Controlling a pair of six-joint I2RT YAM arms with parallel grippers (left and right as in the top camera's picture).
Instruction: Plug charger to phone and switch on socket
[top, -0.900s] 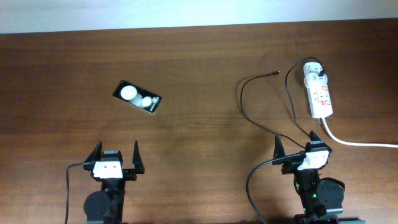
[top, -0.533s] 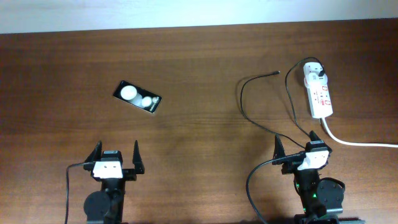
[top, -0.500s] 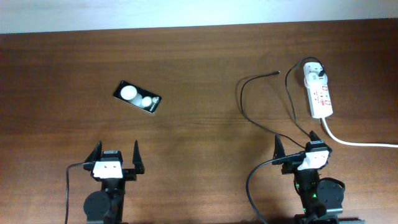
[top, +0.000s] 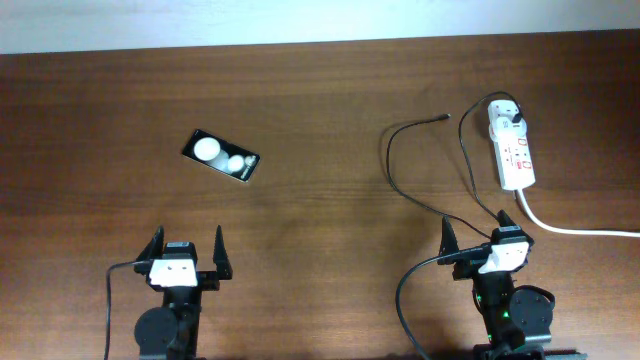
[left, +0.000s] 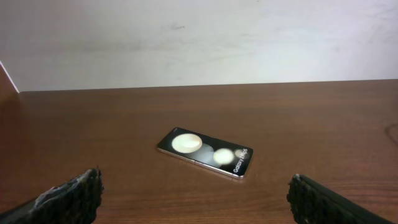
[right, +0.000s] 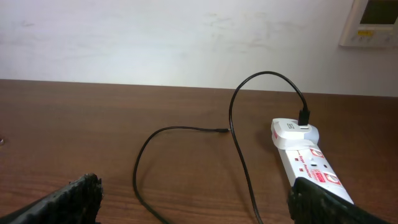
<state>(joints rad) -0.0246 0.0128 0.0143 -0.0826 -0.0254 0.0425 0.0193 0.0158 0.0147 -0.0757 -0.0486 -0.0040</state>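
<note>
Left gripper (top: 188, 238), right gripper (top: 474, 228): jaws wide, empty, forward-facing

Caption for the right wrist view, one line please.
Open right gripper faces the charger looping from the socket across the table, connector tip lying free.

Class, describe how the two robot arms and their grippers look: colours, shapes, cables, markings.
Both arms are black with round joints. The left gripper and the right gripper each carry a white block behind two black, pointed, rough-textured fingers. A black cable loops off each arm; the right shows a green light.
</note>
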